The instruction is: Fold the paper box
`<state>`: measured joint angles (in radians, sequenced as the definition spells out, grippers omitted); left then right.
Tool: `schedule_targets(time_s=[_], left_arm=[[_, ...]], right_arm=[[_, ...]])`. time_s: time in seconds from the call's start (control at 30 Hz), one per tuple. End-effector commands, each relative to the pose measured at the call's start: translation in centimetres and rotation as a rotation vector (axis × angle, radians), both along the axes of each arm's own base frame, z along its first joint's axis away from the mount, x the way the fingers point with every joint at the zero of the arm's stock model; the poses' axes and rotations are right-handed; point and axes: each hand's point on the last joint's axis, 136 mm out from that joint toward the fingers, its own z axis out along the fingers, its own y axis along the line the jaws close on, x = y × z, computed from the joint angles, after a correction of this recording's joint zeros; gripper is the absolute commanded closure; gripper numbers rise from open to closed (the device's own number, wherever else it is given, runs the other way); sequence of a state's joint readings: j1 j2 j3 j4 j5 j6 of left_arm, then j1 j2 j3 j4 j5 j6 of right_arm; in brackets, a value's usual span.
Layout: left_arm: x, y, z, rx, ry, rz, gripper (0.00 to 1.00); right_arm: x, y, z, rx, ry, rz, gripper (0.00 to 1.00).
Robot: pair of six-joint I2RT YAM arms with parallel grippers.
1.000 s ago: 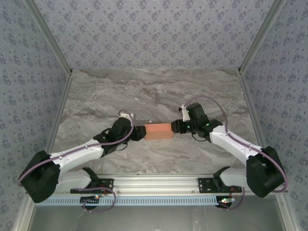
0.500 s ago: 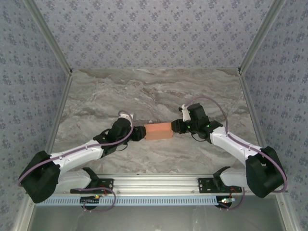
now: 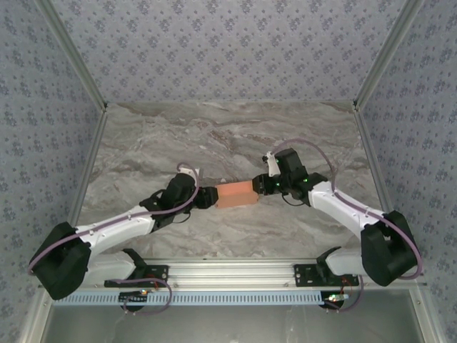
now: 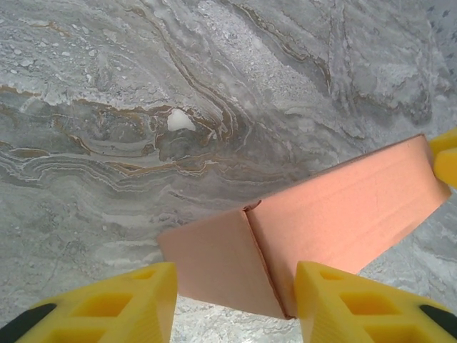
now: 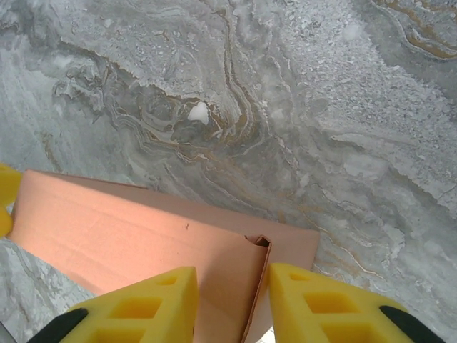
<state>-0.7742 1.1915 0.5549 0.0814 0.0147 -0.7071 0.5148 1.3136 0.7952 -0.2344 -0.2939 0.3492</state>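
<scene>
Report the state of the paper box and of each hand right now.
paper box: folded up into a closed rectangular block, lying across between the two hands, with the end flaps tucked in at both ends.
left hand: fingers straddle the box's left end, part-open; not clamped on it.
right hand: fingers partly closed over the box's right end corner; cannot tell whether they are gripping.

Left end effector (image 3: 207,198), right end effector (image 3: 261,186), tips facing, part-closed
</scene>
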Motion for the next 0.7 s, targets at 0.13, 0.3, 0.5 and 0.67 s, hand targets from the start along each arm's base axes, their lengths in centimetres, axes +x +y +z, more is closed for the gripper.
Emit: schedule_targets(time_s=[0.13,0.3,0.5,0.67], left_arm=[[1.7,-0.8,4.1,0.014,-0.081,0.002,0.38],[1.7,-0.6,4.1,0.014,-0.077,0.015,0.32],[0.7,-0.2,1.8,-0.022,0.006,0.039,0.3],[0.0,-1.1,0.9,-0.066,0.066,0.017,0.31]], right_arm=[[0.8,0.0,3.9,-0.021,-0.069,0.002,0.53],[0.6,-1.1,3.5,-0.048,-0.063,-0.017,0.47],[0.4,-0.5,1.8,-0.005,0.017,0.011,0.44],[0.1,0.7,0.3,0.03,0.079,0.038,0.44]])
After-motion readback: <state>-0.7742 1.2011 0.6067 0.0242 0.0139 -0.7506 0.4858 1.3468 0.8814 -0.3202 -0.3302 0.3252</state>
